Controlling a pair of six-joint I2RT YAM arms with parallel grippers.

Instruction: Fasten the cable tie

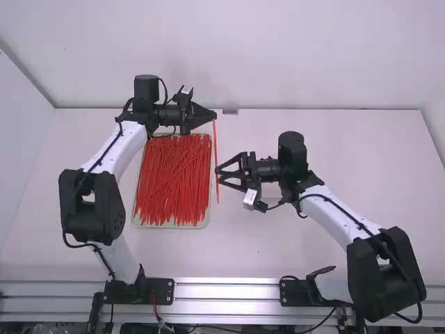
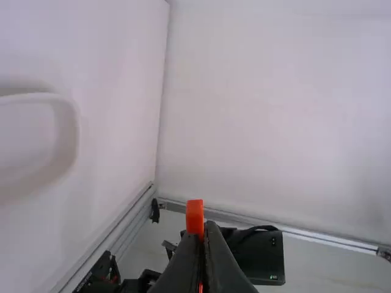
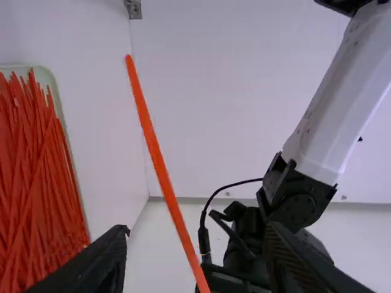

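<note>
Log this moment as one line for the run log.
left gripper: shut on cable tie | right gripper: open, straddling cable tie | cable tie: straight, not looped | spare ties: on tray

White table (image 1: 348,153) — two trays (image 1: 174,225), seemingly pale

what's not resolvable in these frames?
- High view: whether the right gripper touches the tie; too small, and the two overlap.
- Left wrist view: the tie's strap, hidden by the shut left gripper.
- Right wrist view: the tie's near end, cut off by the picture edge.
</note>
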